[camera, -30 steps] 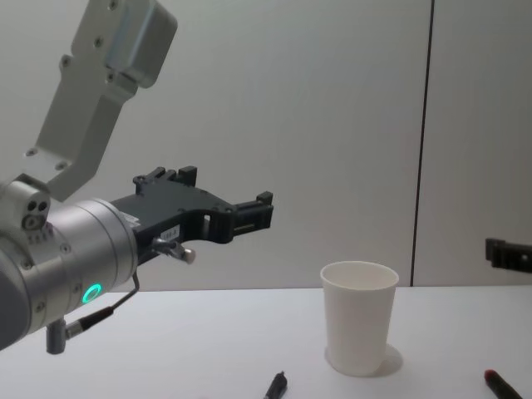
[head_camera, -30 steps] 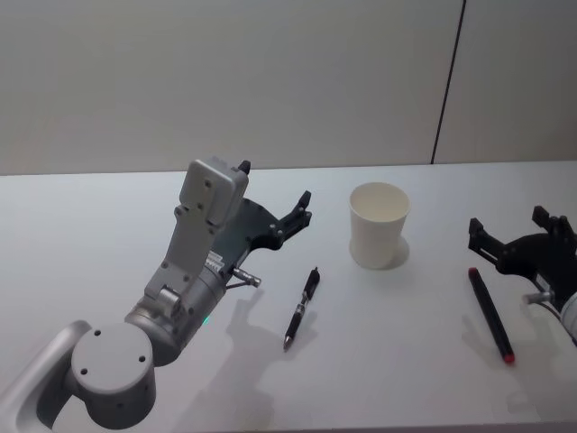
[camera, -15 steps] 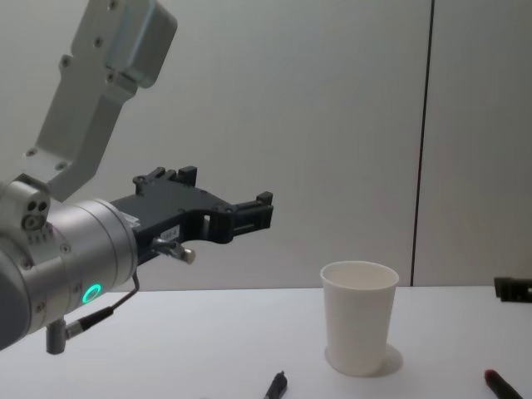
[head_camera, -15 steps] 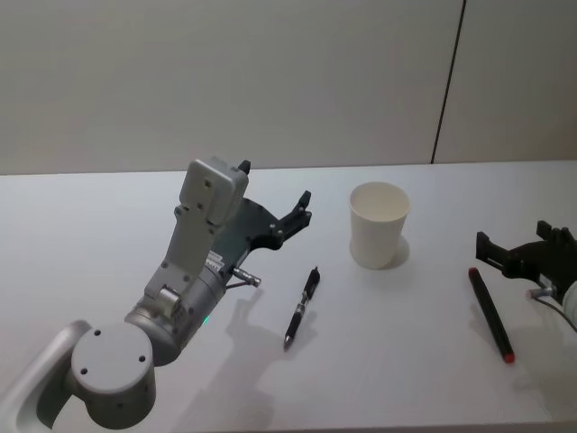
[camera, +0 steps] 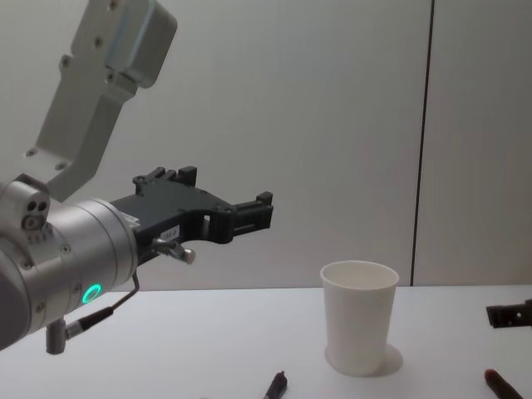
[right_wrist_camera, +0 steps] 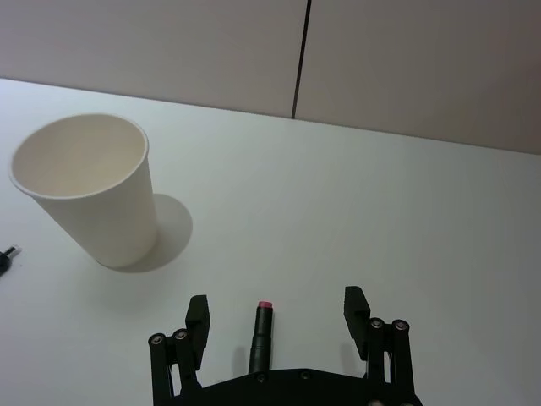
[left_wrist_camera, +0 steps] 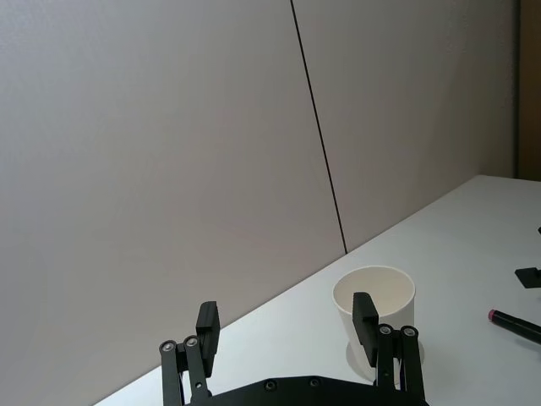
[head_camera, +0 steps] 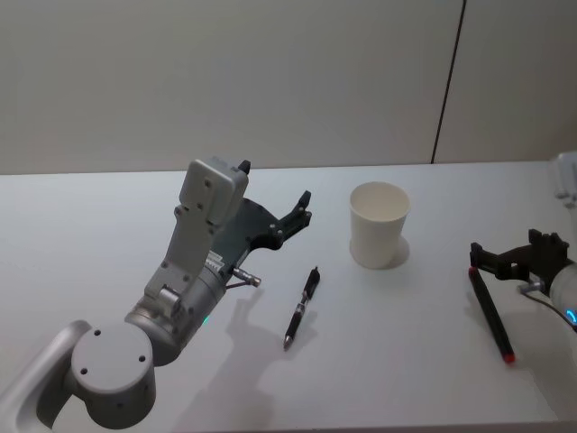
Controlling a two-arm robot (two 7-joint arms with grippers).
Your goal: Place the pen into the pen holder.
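Observation:
A black pen (head_camera: 302,307) lies on the white table between the arms, its end visible low in the chest view (camera: 277,385). Another pen, dark with a red end (head_camera: 489,312), lies at the right. The pen holder, a white paper cup (head_camera: 379,224), stands upright behind them. My right gripper (head_camera: 507,245) hovers open just over the far end of the red-ended pen (right_wrist_camera: 260,334), which shows between its fingers (right_wrist_camera: 197,317). The left gripper (head_camera: 302,209) hangs open and empty above the table, left of the cup (left_wrist_camera: 374,298).
The white table (head_camera: 108,234) runs back to a plain grey wall with a dark vertical seam (head_camera: 448,81). The left arm's large grey joints (camera: 58,249) take up the left of the chest view.
My right gripper has come down and shifted over the far end of the red-ended pen. Left arm, cup and both pens have not moved.

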